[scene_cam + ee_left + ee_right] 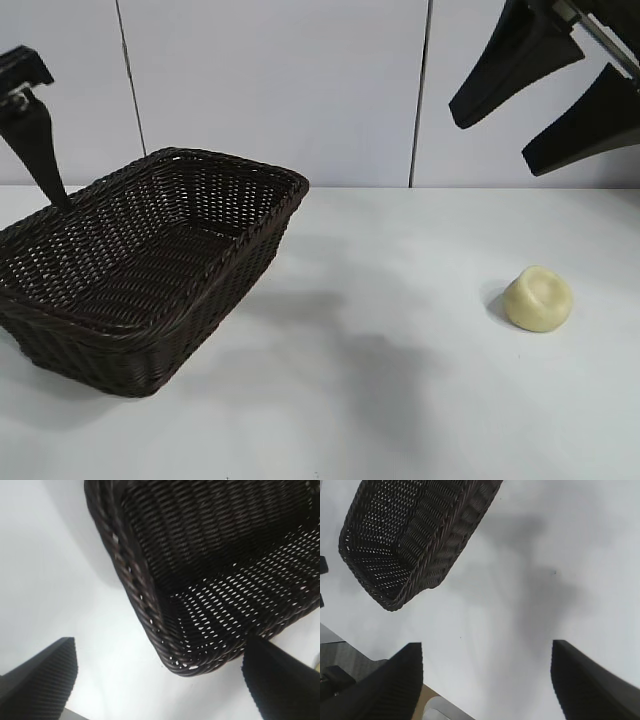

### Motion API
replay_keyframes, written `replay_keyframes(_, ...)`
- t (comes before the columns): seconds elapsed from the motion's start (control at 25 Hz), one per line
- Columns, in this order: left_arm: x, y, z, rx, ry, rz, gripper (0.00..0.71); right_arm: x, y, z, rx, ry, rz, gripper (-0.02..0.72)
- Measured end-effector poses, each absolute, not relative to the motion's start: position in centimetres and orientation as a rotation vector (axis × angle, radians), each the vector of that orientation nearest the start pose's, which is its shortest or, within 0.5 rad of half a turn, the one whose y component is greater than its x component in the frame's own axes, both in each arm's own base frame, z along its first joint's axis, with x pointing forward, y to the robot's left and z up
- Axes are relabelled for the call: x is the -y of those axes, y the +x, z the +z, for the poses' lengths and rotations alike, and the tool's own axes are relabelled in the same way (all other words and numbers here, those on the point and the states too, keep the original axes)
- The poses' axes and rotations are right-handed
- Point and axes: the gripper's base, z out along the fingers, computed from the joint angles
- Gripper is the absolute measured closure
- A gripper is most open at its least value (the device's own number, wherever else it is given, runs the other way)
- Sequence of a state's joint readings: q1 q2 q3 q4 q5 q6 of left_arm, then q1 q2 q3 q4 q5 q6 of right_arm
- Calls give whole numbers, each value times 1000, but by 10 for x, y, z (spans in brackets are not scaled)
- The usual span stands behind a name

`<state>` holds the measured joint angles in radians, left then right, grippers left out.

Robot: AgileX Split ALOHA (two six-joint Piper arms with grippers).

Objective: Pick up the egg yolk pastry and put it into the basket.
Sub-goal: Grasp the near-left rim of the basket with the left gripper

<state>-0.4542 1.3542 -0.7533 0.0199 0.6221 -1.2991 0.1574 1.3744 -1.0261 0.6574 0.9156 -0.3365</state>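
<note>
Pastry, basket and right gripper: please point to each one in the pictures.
Pastry (538,298), exterior view, on its dimpled top face.
Basket (262,237), exterior view, on its braided rim.
Right gripper (530,128), exterior view, midway between its open fingertips, raised above the table.

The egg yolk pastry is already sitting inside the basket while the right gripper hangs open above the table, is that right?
Not quite. The egg yolk pastry lies on the bare table, well apart from the basket, whose inside is empty in the exterior view. The rest holds: the right gripper hangs open above the table.
</note>
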Motion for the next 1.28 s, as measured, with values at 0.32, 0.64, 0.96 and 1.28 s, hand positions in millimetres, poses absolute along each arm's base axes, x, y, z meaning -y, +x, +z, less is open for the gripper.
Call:
replay_keyframes(0.32, 110, 231, 204, -2577, -1127, -430, 82, -86, 259, 295, -2598, -245, 755, 185)
replay_keyframes(0.64, 106, 256, 154, -2609, -1218, -338, 82, -86, 259, 295, -2598, -245, 755, 185)
replay_keyframes(0.96, 101, 262, 141, -2625, -1208, -309, 200, -86, 259, 294, -2598, -246, 754, 185)
replay_keyframes(1.28, 102, 266, 147, -2624, -1236, -301, 588, -85, 259, 294, -2600, -250, 747, 185)
